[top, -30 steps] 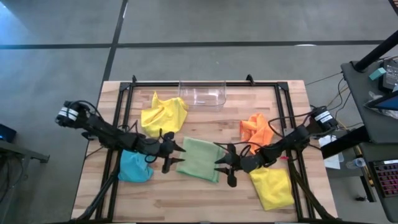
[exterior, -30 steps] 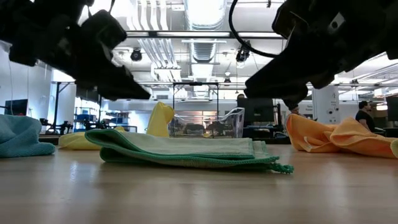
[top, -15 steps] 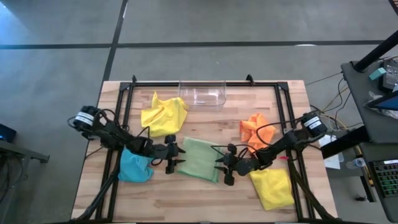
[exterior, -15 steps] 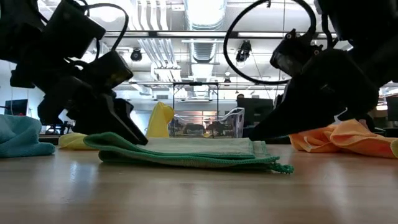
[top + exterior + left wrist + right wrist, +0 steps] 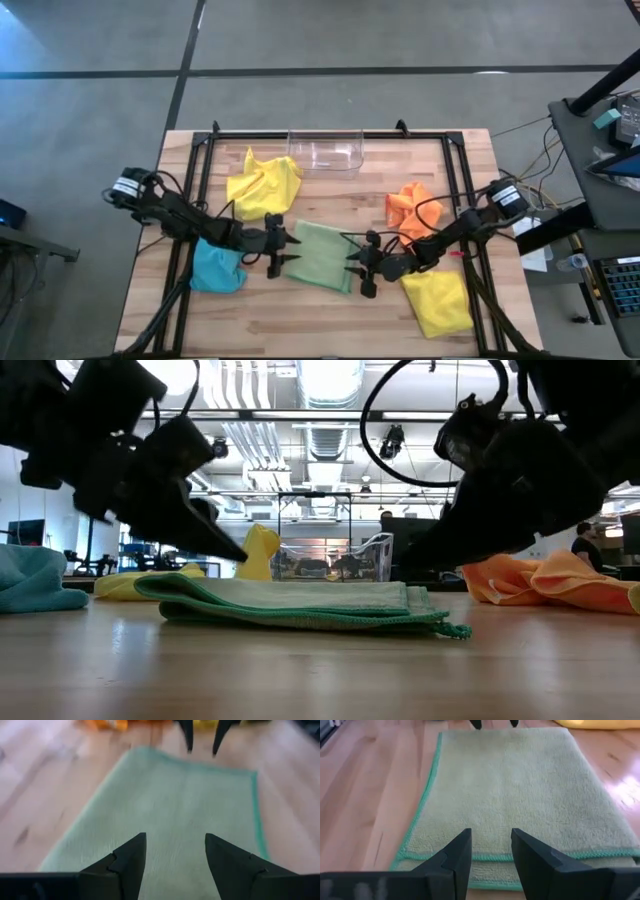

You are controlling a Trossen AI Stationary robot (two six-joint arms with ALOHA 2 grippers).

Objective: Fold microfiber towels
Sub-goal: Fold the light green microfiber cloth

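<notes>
Fingers parted on both arms, nothing held between them. Left gripper (image 5: 285, 252) poised at one short end of the pale green towel (image 5: 322, 256), right gripper (image 5: 357, 268) at the opposite short end, fingertips of each pointing inward across the cloth toward the other. Seen from the left wrist, dark fingers (image 5: 131, 857) spread apart just above the green pile (image 5: 175, 815), with the other arm's tips showing at the far edge. Seen from the right wrist, the same: fingers (image 5: 457, 855) apart over the doubled, stitched hem of the towel (image 5: 520, 795).

Towel already folded once, lying flat at the middle of the bench (image 5: 330, 325), layers stacked as seen from the low view (image 5: 300, 605). Long axis running roughly from one gripper to the other, so each arm equally near its own end; probably a next fold bringing one short end over to the other.

Other towels well apart from it: light blue towel (image 5: 216, 268) beside the left arm, one yellow towel (image 5: 262, 184) toward the clear plastic bin (image 5: 325, 150), orange towel (image 5: 412, 208) and a second yellow towel (image 5: 440, 300) on the right arm's side, the last lying flat and neatly folded, the others still crumpled.
</notes>
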